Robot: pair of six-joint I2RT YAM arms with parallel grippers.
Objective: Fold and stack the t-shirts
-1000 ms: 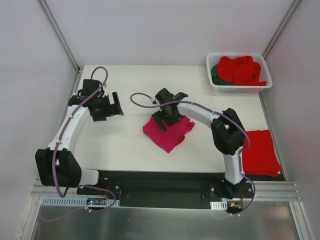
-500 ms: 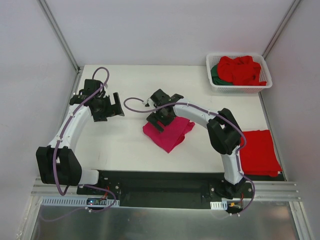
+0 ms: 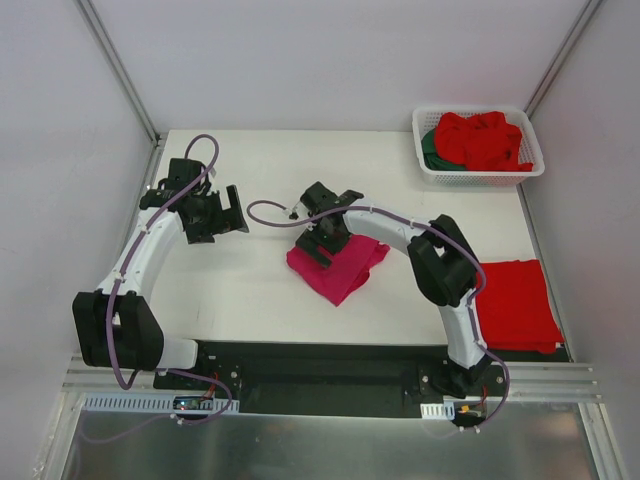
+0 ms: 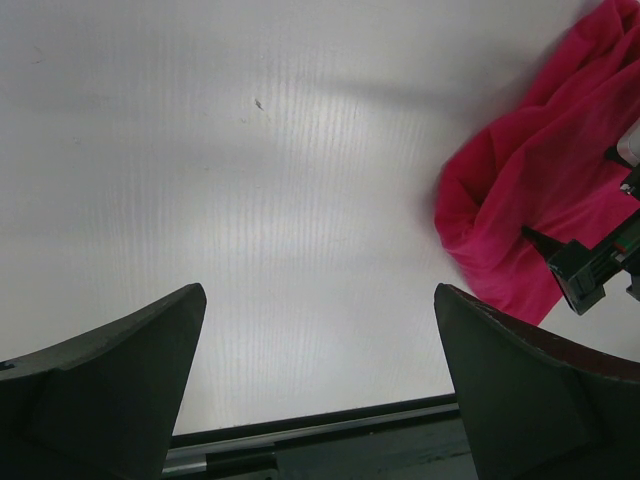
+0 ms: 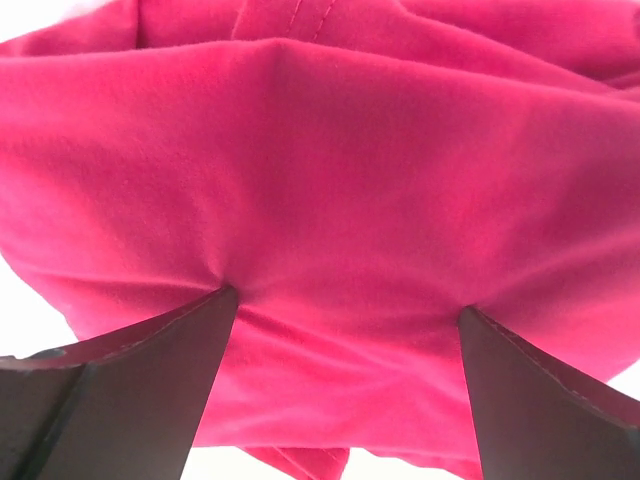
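The magenta-pink t-shirt (image 3: 345, 270) lies bunched, loosely folded, on the table (image 3: 250, 290) at the centre of the top view. The right gripper (image 3: 322, 238) rests on its upper-left edge with jaws spread wide, the tips dimpling the cloth without pinching it. The left gripper (image 3: 222, 212), also spread, hangs at centre left and holds nothing. The cloth looks light and limp and would likely sag from a single pinch. A folded edge, with all layers pinched together, seems the best hold.
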